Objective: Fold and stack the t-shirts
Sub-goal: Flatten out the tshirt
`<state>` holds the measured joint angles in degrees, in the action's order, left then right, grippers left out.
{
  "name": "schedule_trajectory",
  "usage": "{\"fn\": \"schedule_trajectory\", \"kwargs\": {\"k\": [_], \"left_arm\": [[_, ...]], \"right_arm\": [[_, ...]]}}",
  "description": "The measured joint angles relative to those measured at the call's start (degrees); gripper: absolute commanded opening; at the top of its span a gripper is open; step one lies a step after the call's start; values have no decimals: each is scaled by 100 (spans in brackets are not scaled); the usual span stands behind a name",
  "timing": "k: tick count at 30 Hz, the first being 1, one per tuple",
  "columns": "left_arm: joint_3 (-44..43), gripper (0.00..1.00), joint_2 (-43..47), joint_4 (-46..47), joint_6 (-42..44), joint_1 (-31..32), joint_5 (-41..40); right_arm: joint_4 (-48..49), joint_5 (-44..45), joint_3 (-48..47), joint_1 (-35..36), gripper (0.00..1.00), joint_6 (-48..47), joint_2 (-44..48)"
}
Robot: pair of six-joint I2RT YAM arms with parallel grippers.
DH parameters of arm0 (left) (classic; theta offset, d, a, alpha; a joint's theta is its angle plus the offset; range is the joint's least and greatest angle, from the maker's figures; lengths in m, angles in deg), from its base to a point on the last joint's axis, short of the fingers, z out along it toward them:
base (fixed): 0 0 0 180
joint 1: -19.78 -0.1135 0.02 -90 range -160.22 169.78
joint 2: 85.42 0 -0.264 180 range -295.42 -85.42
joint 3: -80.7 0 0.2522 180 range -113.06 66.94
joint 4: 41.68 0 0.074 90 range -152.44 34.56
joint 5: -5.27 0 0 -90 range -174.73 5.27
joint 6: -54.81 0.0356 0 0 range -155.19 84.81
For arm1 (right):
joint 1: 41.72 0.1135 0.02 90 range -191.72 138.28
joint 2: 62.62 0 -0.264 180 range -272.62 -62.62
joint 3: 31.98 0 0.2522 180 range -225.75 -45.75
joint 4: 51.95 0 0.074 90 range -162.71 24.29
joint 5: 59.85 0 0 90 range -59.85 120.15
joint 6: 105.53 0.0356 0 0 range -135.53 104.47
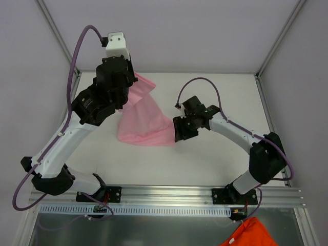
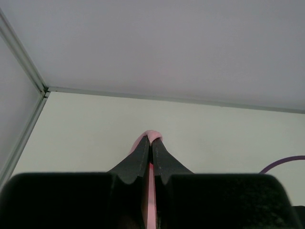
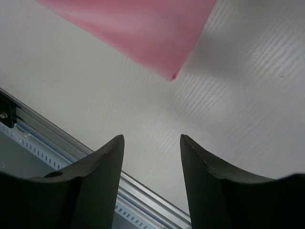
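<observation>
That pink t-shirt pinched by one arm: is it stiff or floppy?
Probably floppy: the pink t-shirt twists and fans out below the left gripper. Likely light: that one narrow pinch seems to carry it.

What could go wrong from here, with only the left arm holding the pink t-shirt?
1. The left gripper pinches just a thin bit of the pink t-shirt at its fingertips, so the fabric may slip out.
2. The right gripper is open and empty; the free corner sits ahead and to one side, so closing now would likely miss.
3. The shirt looks twisted near the left gripper, which may fold in creases.
</observation>
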<state>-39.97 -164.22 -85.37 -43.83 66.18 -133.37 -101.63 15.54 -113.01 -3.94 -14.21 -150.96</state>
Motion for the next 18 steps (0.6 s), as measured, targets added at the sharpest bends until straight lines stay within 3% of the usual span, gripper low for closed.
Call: {"fn": "schedule_trajectory", "kwargs": {"k": [6, 18], "left_arm": [[24, 0, 94, -17, -83, 0, 0], [208, 0, 247, -203, -188, 0, 0]], "right_arm": [[278, -166, 0, 52, 54, 90, -577], [579, -378, 52, 129, 53, 170, -887]]}}
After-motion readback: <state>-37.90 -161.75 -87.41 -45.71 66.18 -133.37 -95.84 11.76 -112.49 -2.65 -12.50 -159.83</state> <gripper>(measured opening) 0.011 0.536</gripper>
